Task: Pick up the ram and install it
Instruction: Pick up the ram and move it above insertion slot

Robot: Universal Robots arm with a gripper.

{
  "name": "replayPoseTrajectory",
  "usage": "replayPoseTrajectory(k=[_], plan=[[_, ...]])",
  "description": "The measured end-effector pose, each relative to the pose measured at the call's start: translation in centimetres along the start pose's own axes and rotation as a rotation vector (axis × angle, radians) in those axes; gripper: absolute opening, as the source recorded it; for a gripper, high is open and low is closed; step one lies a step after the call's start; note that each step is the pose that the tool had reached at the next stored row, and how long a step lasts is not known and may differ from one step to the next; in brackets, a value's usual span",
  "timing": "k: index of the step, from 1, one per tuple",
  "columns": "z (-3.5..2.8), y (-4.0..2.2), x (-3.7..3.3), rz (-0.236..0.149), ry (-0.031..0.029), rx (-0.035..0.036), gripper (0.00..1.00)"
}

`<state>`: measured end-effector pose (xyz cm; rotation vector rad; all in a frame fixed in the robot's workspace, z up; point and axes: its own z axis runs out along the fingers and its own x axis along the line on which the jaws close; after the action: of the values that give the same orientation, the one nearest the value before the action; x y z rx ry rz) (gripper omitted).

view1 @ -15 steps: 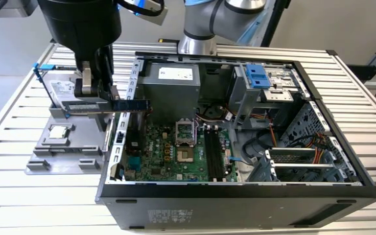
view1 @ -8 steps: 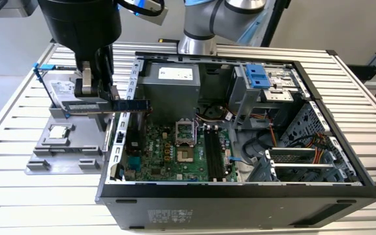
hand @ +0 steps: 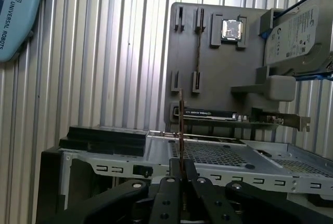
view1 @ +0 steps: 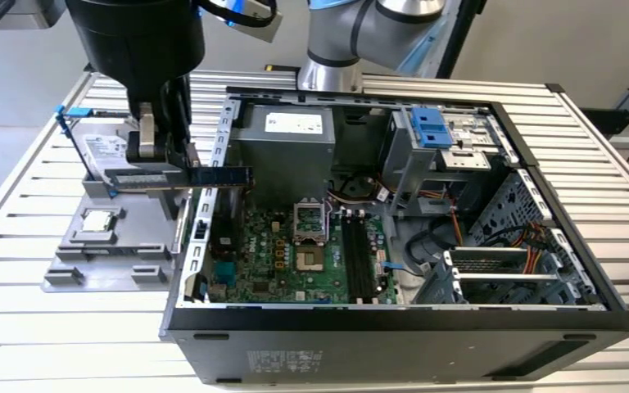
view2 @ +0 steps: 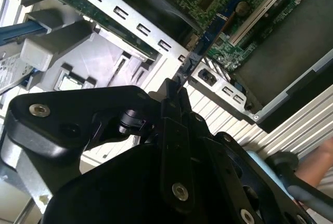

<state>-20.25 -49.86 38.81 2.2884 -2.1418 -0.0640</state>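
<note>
1. Second wrist view: gripper (view2: pixel 176 91) is pinching the ram (view2: pixel 207 36) near its middle, fingers pressing together on the thin board, which is showing edge-on and sticking out past the tips
2. Exterior view: gripper (view1: pixel 161 164) is holding the ram (view1: pixel 223 174) level and on its long edge in the air, one end pointing to the exterior view's right and reaching over the side wall of the open computer case (view1: pixel 402 323)
3. Ram is hanging above the edge of the case, apart from the motherboard (view1: pixel 282 254) and not sitting in the black slots (view1: pixel 359 250), which are lying further to the exterior view's right
4. First wrist view: ram (hand: pixel 180 125) is appearing as a thin line rising from the gripper (hand: pixel 180 167), with the computer case (hand: pixel 218 154) lying behind it
5. Beyond the case, a grey fixture plate (hand: pixel 208 73) is lying on the slatted table (hand: pixel 104 52), carrying the processor chip (hand: pixel 232 29) and the hard drive (hand: pixel 299 29)
6. Exterior view is showing that plate just beside the case on the exterior view's left, below the gripper
</note>
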Motion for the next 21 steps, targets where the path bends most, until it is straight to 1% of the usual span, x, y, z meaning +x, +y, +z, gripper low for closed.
replayPoseTrajectory(k=[4,7,11,13,17,21], plan=[[-0.02,-0.8,0.06,0.0,-0.0001,0.0001,0.0],[-0.05,-1.75,0.12,0.0,-0.0001,0.0001,0.0],[-0.08,-3.25,0.22,0.0,-0.0002,0.0001,0.0],[-0.09,-3.79,0.25,0.002,-0.0001,0.0001,0.0],[-0.07,-4.56,0.31,0.01,-0.0004,0.0003,0.0],[-0.05,-4.96,0.34,0.027,-0.001,0.0008,0.0]])
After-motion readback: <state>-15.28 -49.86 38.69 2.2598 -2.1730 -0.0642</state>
